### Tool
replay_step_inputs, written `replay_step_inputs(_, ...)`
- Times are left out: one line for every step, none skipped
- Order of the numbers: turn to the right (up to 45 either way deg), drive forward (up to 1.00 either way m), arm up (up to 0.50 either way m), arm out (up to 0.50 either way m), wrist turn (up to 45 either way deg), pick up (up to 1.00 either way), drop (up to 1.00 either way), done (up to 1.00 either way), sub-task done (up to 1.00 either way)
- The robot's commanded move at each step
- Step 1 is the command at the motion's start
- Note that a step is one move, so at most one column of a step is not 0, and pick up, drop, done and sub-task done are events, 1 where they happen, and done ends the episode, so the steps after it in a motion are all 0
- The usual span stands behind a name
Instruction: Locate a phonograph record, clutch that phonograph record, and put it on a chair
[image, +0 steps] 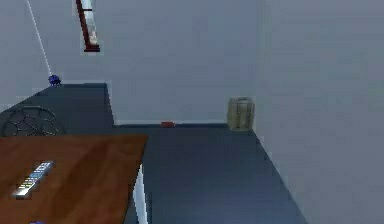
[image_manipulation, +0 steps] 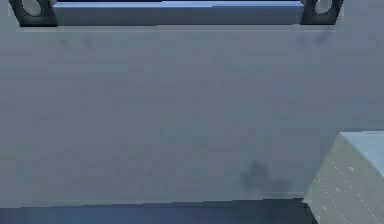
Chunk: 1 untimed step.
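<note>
Search step, judging by the scene. Phonograph record location: can't tell, nothing disc-shaped made out so far. Claw state: can't tell.

Handling, judged from the task alone:
- Prob. a thin, stiff disc, light, w/ slick faces; likely to scratch and to crack if bent.
- Best taken at the rim, edge-on, never across the grooved face.
- If lying flat, hard to get fingers under. Could slide before lifting, so approach low and slow.
- Wide and flat, so likely to swing or tip in a grasp near one edge. Keep level when carrying.

Fwd view:
- Warm brown wooden table (image: 95, 160), smooth, flat top, sharp corner, pale leg below.
- On it, slim grey-white oblong w/ dark marks (image: 32, 179), remote-like, rigid.
- Behind the table, dark round-backed wire chair (image: 32, 122), thin spoked metalwork. Likely drop spot, but seat hidden by the tabletop.
- Matte dark blue floor (image: 200, 170); plain grey walls.
- Small flat red thing (image: 167, 124) at the wall's foot, too small to name.
- Beige ribbed bin (image: 240, 114) in the corner.
- Red-and-white strip (image: 88, 25) up top.
- Small blue ball (image: 54, 79) on a thin white line.

Arm side view:
- Flat grey wall (image_manipulation: 180, 110), close.
- Pale boxy block (image_manipulation: 355, 185) at lower right, hard-edged.
</note>
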Motion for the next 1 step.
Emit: replay_step_inputs(0.0, 1.0, 0.0, 0.0, 0.0, 0.0, 0.0, 0.0, 0.0)
